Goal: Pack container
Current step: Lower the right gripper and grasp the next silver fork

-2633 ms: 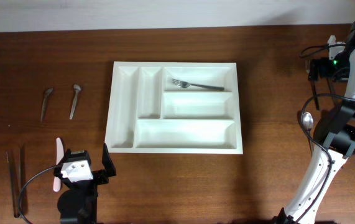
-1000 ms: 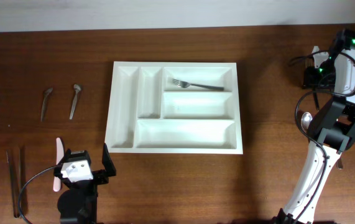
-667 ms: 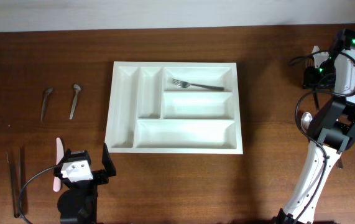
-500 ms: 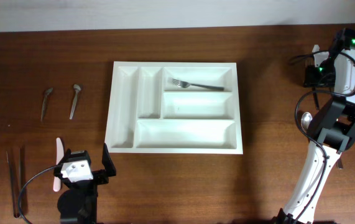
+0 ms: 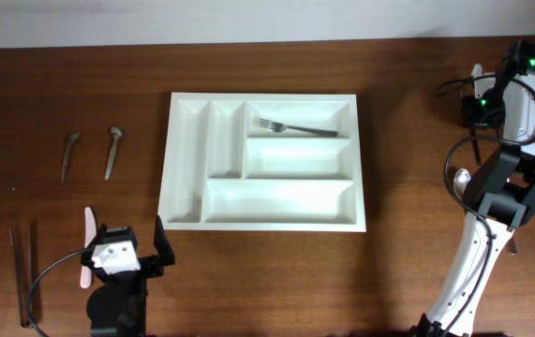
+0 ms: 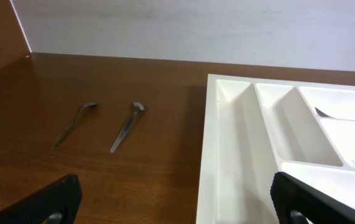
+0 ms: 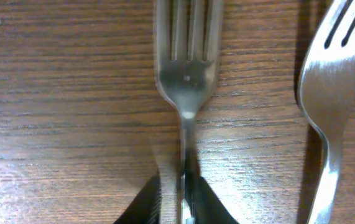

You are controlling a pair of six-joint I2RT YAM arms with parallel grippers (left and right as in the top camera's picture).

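The container (image 5: 166, 178) is a large white cutlery tray in the middle of the table, with one fork (image 5: 295, 127) lying in its top right compartment. At the far right edge of the table my right gripper (image 5: 476, 90) points down at the wood. In the right wrist view its black fingers (image 7: 146, 202) are pinched on the handle of a steel fork (image 7: 186, 74), and so my right gripper (image 7: 182, 190) is shut on it. A second fork (image 7: 332, 81) lies just to the right. My left gripper (image 6: 174, 194) stands wide open near the front left, holding nothing.
Two small spoons (image 5: 70, 150) (image 5: 114, 148) lie left of the tray. Dark chopsticks (image 5: 19, 271) and a pale pink utensil (image 5: 87, 245) lie by the left arm. A large spoon (image 5: 461, 180) rests near the right arm's base.
My right arm came in over the forks at the far right, and its jaws have drawn together on a fork handle. The left arm has stayed still.
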